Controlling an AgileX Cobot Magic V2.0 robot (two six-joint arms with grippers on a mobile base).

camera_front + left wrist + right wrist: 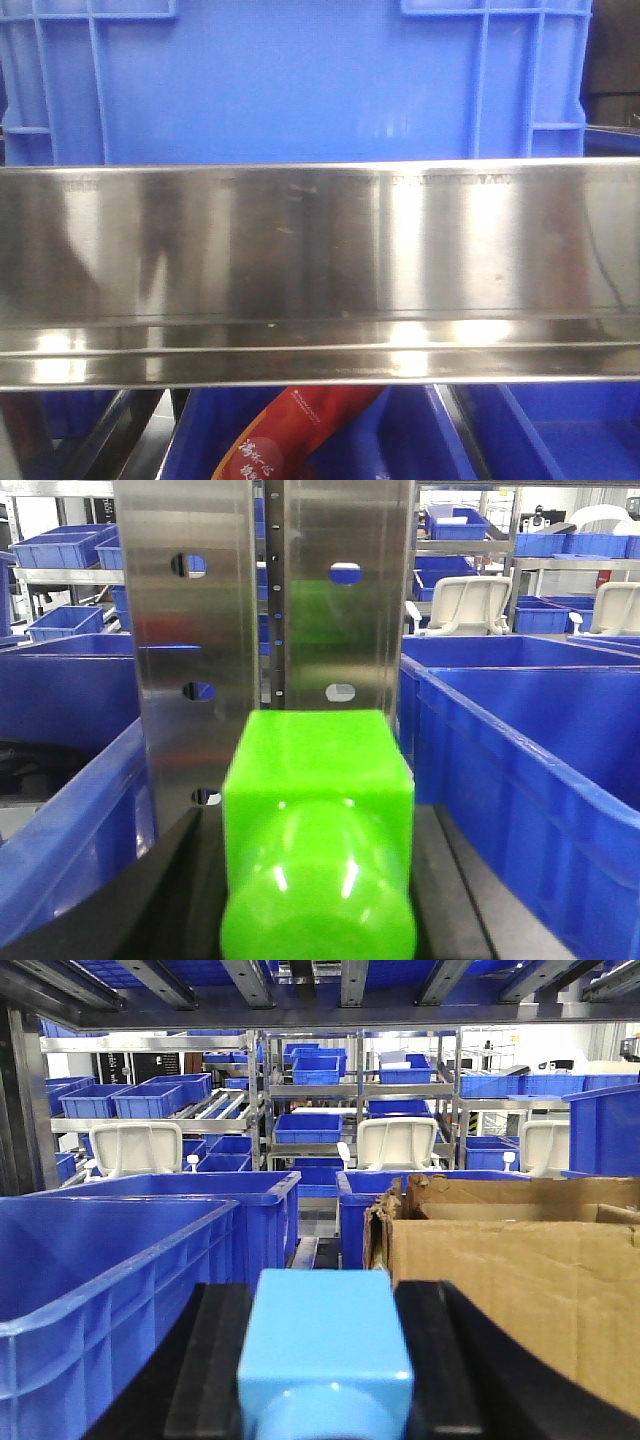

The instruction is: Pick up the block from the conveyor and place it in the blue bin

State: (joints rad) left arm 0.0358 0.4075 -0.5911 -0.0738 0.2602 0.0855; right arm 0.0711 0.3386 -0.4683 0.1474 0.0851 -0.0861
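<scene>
Steel beam [320,270] fills the front view, blue crate [300,80] behind it. Left wrist: perforated steel upright [200,630] dead ahead, right-hand blue bin [560,770] beside it. Right wrist: left-hand blue bin [110,1280] on one side, cardboard box [520,1270] on the other. My left gripper [316,880] is empty. My right gripper [325,1370] is empty.
</scene>
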